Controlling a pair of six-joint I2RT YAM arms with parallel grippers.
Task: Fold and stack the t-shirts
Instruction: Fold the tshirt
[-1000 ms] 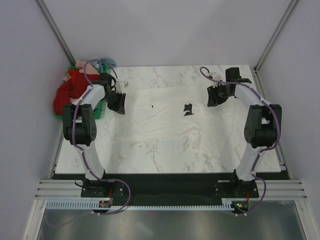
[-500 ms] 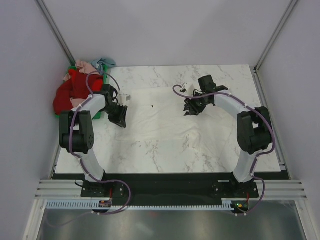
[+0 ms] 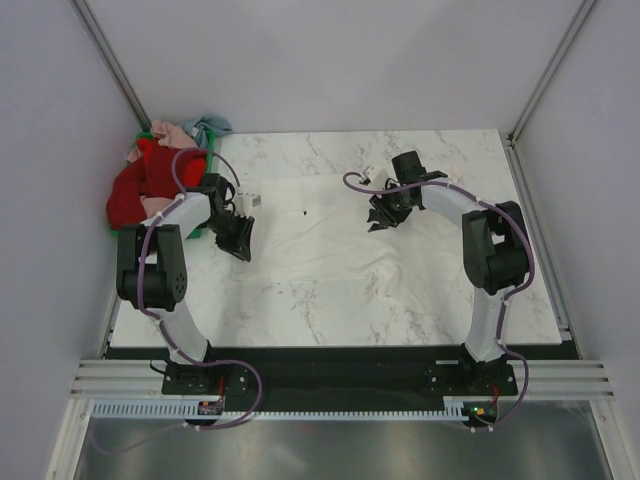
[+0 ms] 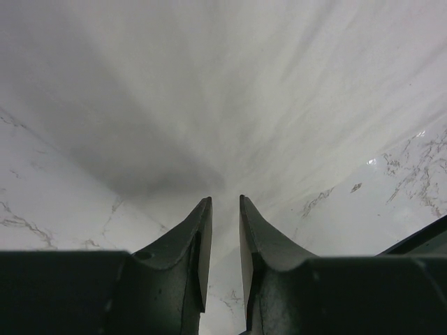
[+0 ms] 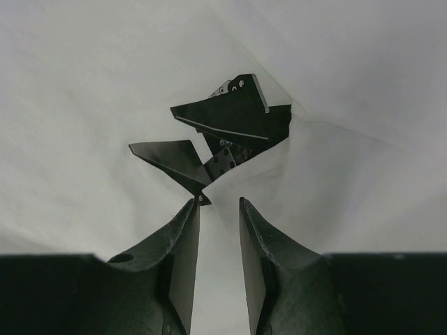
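1. While the cream-white cotton t-shirt (image 3: 320,250) lies spread flat across the middle of the white marble-pattern table (image 3: 330,315), no fold shows in it. Folding is judged to be at its very start.
2. At the upper left of the overhead view, the heap of red, pink and pale blue shirts (image 3: 145,185) sits over a green plastic crate (image 3: 200,230), on the table's back left corner and untouched.
3. At the spread shirt's left border stands the left gripper (image 3: 240,243). Its wrist view shows cloth ahead and bare marble in both lower corners. Its jaws are drawn to a thin slit, with no cloth between them.
4. Over the shirt, right of centre, sits the right gripper (image 3: 381,218), its tips just short of the angular black chest print (image 5: 223,132). Its jaws are likewise drawn to a thin slit and grip nothing.
5. Step in hand, as judged: taking hold for the first fold. Recommended practice:
   - spread the jaws before descending;
   - pinch at the very border, so both layers are caught;
   - confirm cloth sits between the fingers before lifting.
6. The right gripper is placed mid-panel, not at a border. A pinch there would likely raise a tent of one layer, so a seat on the opposite border or a shoulder is advised.
7. Lift low and carry both holds across together, laying border on border. Uneven travel risks a skewed crease and new wrinkles beside those at lower centre.
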